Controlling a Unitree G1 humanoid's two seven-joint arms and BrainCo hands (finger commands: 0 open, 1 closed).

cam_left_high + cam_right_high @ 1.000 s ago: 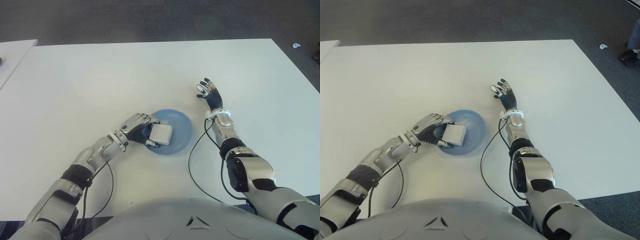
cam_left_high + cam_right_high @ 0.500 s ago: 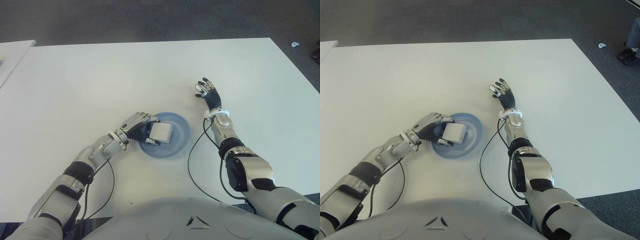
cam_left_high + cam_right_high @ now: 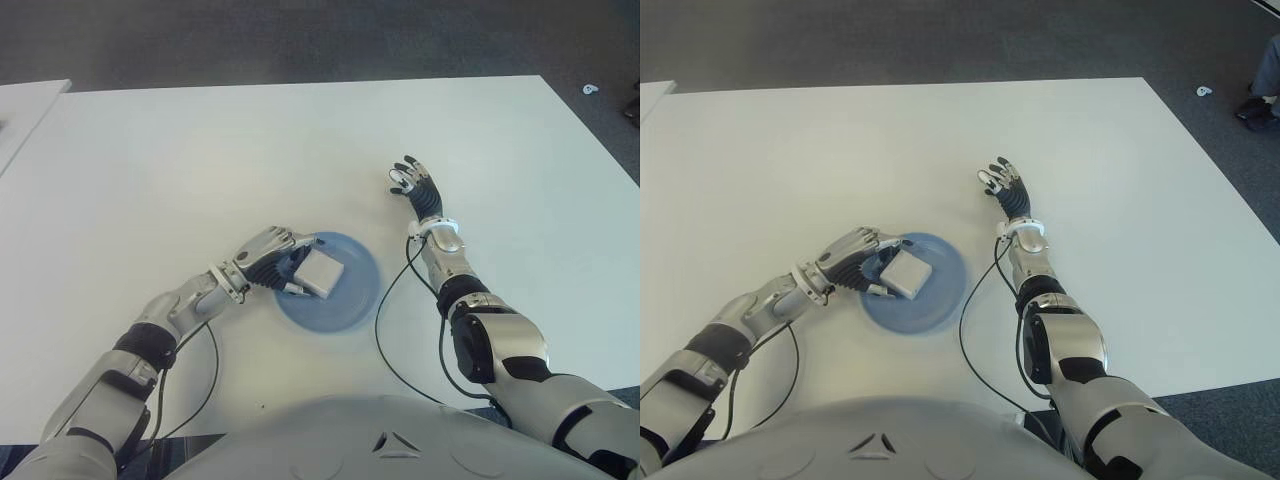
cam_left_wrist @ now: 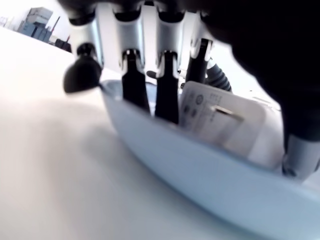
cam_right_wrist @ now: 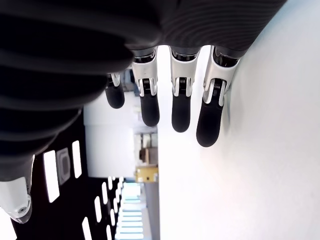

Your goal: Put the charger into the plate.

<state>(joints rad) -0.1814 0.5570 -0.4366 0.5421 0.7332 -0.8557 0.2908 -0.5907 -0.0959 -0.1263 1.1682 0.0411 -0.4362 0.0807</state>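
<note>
**Operator:** What have I got nearest the robot?

**Spotter:** You have one blue plate (image 3: 340, 300) on the white table (image 3: 200, 150), close in front of the torso. One white charger (image 3: 322, 273) sits over the plate's left part, inside the rim. Your left hand (image 3: 268, 256) reaches in from the plate's left edge with its fingers (image 4: 134, 85) curled around the charger. From the left wrist view you can see three dark fingers down inside the plate wall just beside the charger's labelled face, and the thumb on its other side, so the hand has hold of it. You cannot tell from these views whether the charger's underside touches the plate.

**Operator:** And farther out?

**Spotter:** Your right hand (image 3: 415, 185) shows beyond and to the right of the plate, well apart from it, palm facing sideways. Its fingers (image 5: 181, 107) are stretched out straight and spread, four in a row in the right wrist view, and they hold nothing. So you count one plate, one charger, two hands, and one black cable (image 3: 385, 330) looping along each forearm.
</note>
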